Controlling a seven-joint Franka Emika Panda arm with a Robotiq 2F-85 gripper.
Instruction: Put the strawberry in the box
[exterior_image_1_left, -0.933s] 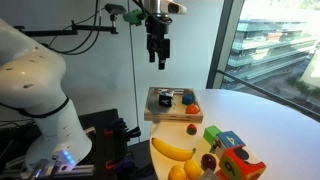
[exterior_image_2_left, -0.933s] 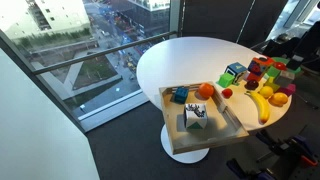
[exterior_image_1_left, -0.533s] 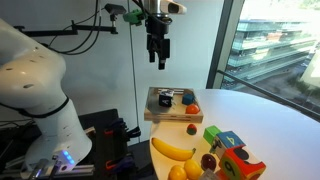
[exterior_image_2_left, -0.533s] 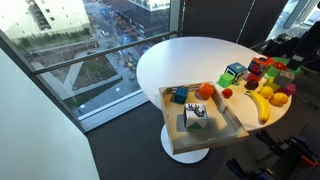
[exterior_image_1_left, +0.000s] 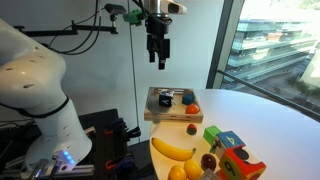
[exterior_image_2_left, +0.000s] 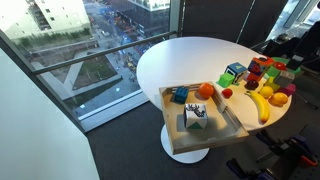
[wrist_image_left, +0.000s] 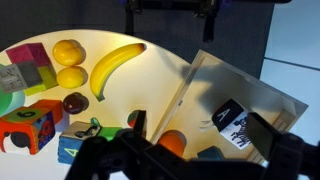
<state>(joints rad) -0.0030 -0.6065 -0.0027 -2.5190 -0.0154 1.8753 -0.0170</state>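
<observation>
The strawberry (exterior_image_1_left: 191, 128) (exterior_image_2_left: 227, 93) is a tiny red berry lying on the white round table just outside the box, between it and the banana. The box (exterior_image_1_left: 152, 104) (exterior_image_2_left: 222, 116) (wrist_image_left: 205, 75) is a shallow light wooden tray at the table's edge. My gripper (exterior_image_1_left: 159, 62) (wrist_image_left: 200, 122) hangs high above the box, open and holding nothing. In the wrist view its dark fingers (wrist_image_left: 137, 121) frame the box's interior from above, and the strawberry is largely hidden by one of them.
Inside the box lie an orange round fruit (exterior_image_2_left: 206, 90), a blue object (exterior_image_2_left: 180, 95) and a white printed cube (exterior_image_2_left: 195, 116). A banana (exterior_image_1_left: 172, 150) (wrist_image_left: 115, 67), colourful toy cubes (exterior_image_2_left: 262, 70), yellow fruits (wrist_image_left: 69, 52) and a dark red fruit (wrist_image_left: 75, 102) crowd the table beside it.
</observation>
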